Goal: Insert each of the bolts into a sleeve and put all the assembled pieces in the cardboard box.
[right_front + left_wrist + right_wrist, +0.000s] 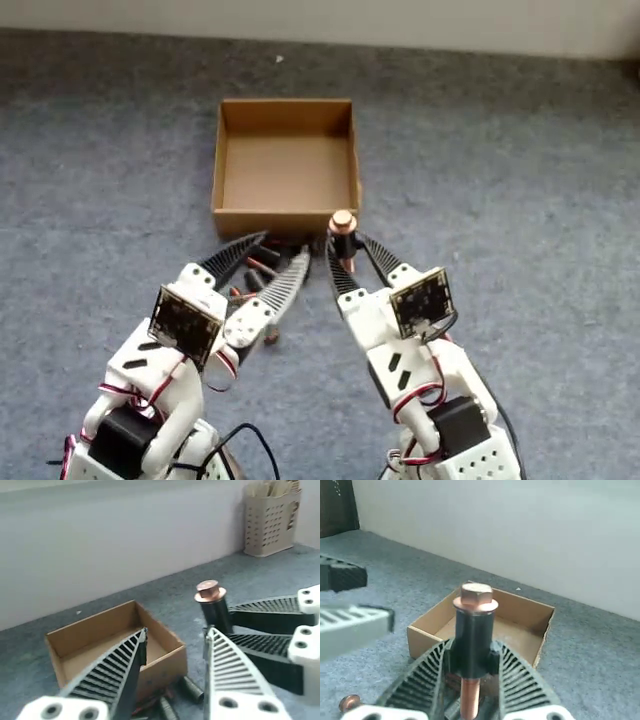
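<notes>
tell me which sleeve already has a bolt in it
The black sleeve clamped upright in the right gripper, near the cardboard box: a copper bolt passes through it. The other sleeves lie loose on the carpet.

Grey carpet (pixel 520 200), pale wall (pixel 125 540), beige basket (pixel 271 522)

A copper bolt (pixel 476 596) stands upright in a black sleeve (pixel 473 640) near the open brown cardboard box (pixel 285 165)

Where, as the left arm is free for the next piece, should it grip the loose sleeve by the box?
Probably across its barrel's middle, from above: the sleeve lies on its side on the carpet, beside the box, with other parts close by, so an end grip looks blocked.
</notes>
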`<state>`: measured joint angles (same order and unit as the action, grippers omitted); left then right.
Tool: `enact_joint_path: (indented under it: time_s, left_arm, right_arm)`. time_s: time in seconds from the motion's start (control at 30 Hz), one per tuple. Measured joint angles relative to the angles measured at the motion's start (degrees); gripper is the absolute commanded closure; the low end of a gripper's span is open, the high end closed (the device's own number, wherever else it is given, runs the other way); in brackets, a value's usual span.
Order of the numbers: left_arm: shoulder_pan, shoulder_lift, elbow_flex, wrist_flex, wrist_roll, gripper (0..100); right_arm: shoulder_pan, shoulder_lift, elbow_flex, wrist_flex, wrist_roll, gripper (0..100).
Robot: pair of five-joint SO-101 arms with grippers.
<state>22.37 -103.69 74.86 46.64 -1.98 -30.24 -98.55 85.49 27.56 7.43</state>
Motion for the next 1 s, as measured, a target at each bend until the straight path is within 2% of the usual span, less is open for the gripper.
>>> enact_joint_path:
  time_s: [0.17,0.3,0.47,0.73,1.0]
  left_arm:
    - [-10.9,0.0,0.2,4.4,-3.3,100]
    - [-20.0,0.0,0.3,8.3,-3.4,99]
    - [-27.7,-0.1,4.2,11.6,-3.6,99]
    - [-32.4,0.0,18.5,9.8,-4.0,99]
    - [-32.3,0.0,20.4,6.7,-4.0,99]
  right_arm:
    - [0.3,0.0,1.4,0.0,0.0,99.3]
    - [0.3,0.0,1.4,0.0,0.0,99.3]
    - [0.3,0.0,1.4,0.0,0.0,99.3]
    - [3.0,0.0,1.4,0.0,0.0,98.9]
    - [3.3,4.6,-3.8,-0.4,0.0,98.9]
